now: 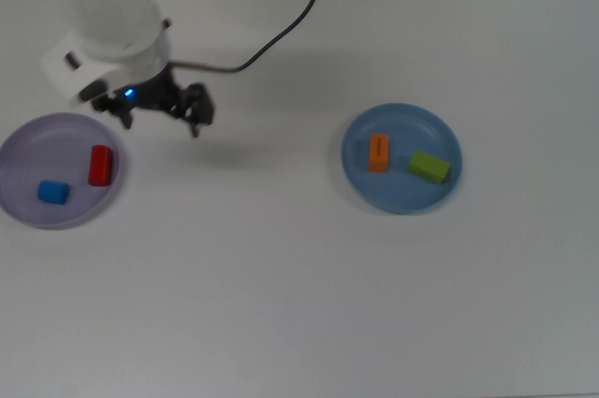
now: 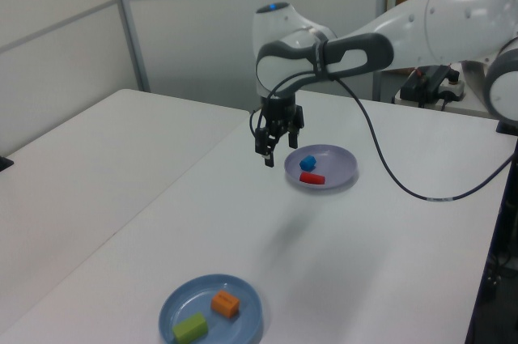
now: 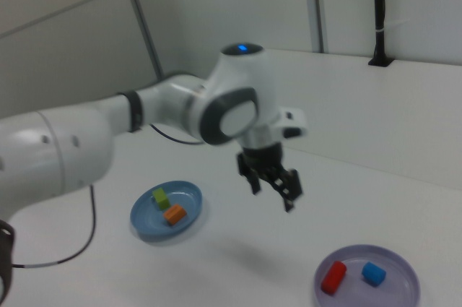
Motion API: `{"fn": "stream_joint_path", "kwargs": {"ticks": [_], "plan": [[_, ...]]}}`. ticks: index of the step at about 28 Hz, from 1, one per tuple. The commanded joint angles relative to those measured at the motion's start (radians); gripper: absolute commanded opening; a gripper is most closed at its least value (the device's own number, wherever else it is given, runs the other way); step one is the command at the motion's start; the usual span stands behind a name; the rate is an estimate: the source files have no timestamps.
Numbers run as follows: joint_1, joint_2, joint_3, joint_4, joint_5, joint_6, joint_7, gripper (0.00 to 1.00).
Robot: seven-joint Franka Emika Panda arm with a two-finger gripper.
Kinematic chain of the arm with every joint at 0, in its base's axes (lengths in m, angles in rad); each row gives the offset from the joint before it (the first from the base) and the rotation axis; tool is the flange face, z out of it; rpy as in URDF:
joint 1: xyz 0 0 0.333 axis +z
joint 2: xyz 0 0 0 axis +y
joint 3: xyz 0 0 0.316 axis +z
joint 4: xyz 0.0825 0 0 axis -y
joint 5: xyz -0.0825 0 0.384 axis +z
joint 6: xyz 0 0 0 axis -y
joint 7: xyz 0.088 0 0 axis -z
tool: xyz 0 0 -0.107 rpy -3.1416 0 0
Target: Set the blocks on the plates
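Observation:
The lavender plate (image 1: 37,150) lies at the top view's left, holding the red cylinder (image 1: 100,165) and the blue cube (image 1: 52,192). On the blue plate (image 1: 402,194), at the top view's right, rest the orange bar (image 1: 378,152) and the green bar (image 1: 429,167). My gripper (image 1: 161,123) hangs open and empty, raised above the table just right of the lavender plate in the top view. The left view shows the gripper (image 2: 275,146) high and to the left of the lavender plate (image 2: 336,162). In the right view the gripper (image 3: 273,187) is above and left of the red cylinder (image 3: 333,277).
A black cable (image 1: 281,28) runs from the arm across the top view's upper left. The white table (image 1: 281,276) stretches between the two plates. A second white table (image 2: 97,150) stands at the left view's left.

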Motion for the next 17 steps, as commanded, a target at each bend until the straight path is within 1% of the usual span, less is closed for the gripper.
{"fn": "stream_joint_path", "kwargs": {"ticks": [1, 5, 6, 9, 14, 15, 16, 17], "plan": [[0.061, -0.073, -0.012, -0.03, -0.002, -0.05, 0.044, 1.0], [0.103, -0.089, -0.013, -0.027, -0.027, -0.051, 0.124, 1.0], [0.122, -0.1, -0.013, -0.027, -0.052, -0.053, 0.156, 1.0], [0.144, -0.125, -0.012, -0.027, -0.083, -0.066, 0.177, 1.0], [0.162, -0.183, -0.01, -0.027, -0.088, -0.149, 0.179, 1.0], [0.175, -0.191, -0.01, -0.027, -0.094, -0.172, 0.179, 1.0], [0.196, -0.204, -0.012, -0.025, -0.117, -0.222, 0.184, 1.0], [0.199, -0.215, -0.012, -0.024, -0.126, -0.241, 0.185, 1.0]]}}
